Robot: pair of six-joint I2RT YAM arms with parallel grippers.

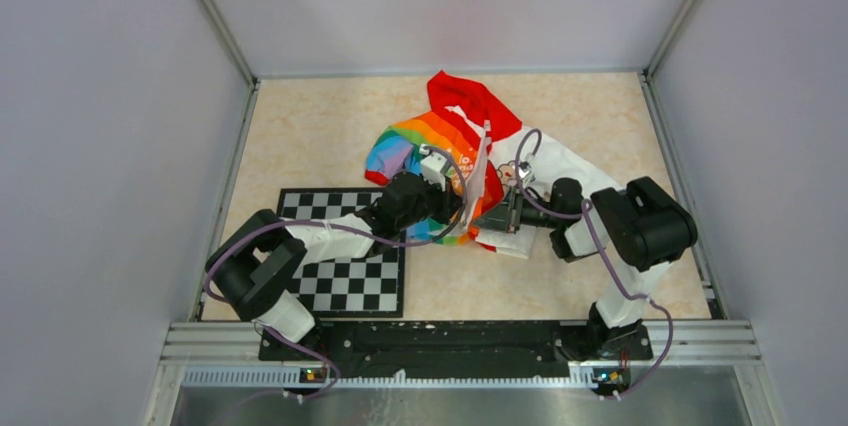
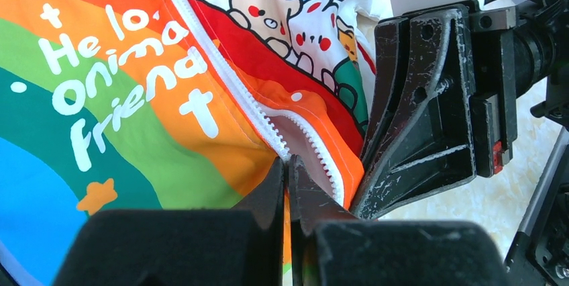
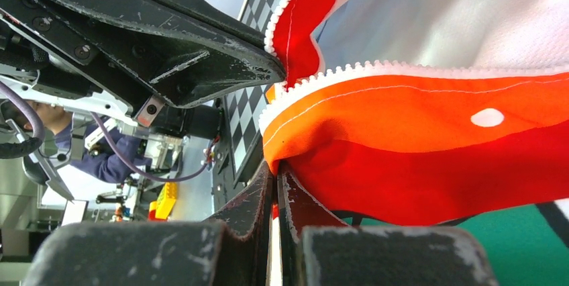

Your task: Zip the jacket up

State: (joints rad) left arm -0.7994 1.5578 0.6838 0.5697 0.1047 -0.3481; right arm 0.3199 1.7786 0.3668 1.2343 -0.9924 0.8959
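Marbled surface point(image 1: 320, 126) carries the jacket point(image 1: 440, 136) — left fingers point(image 2: 267, 195) and right fingers point(image 3: 249, 202) clamp it beside the zipper point(image 2: 231, 81); pull taut, align teeth.

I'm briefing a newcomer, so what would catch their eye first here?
The bright jacket in mid-table stands out: rainbow stripes, cartoon animals, red hood at the far end. The left gripper and right gripper meet at its near edge, each pinched shut on fabric beside the white zipper. A checkerboard mat lies at near left.
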